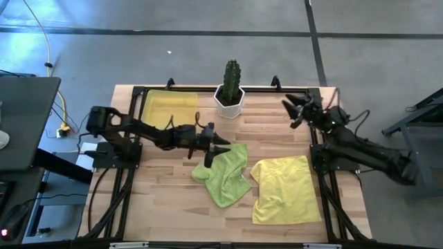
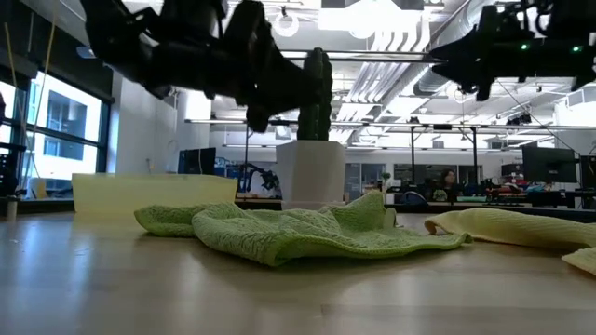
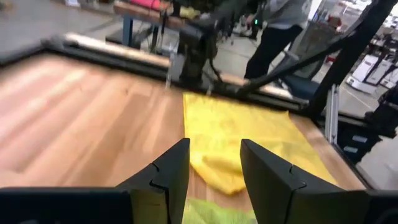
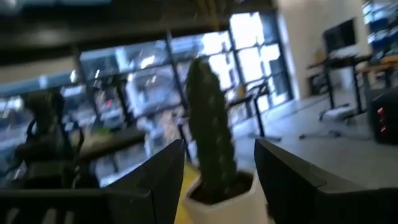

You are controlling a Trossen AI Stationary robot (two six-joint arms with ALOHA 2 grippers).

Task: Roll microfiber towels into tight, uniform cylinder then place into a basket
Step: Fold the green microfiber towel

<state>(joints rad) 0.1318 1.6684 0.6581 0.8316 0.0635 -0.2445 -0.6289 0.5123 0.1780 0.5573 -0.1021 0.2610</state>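
The lime green towel point(image 1: 225, 176) lies crumpled on the table's middle; it also shows in the low view point(image 2: 279, 233). The pale yellow towel point(image 1: 284, 190) lies mostly flat to its right, with its far left corner rumpled. The yellow basket point(image 1: 169, 107) sits on the table at the far left, beside the cactus pot. My left gripper point(image 1: 223, 145) hangs open and empty well above the green towel's far edge, pointing toward the table's right edge point(image 3: 214, 146). My right gripper point(image 1: 289, 107) is open and empty, raised at the far right, pointing toward the cactus point(image 4: 217, 149).
A white hexagonal pot with a green cactus point(image 1: 230, 93) stands at the far edge's middle, between the basket and my right gripper. A black frame point(image 1: 277, 88) runs along the table's far edge and sides. Bare wood point(image 1: 159, 200) lies near the front left.
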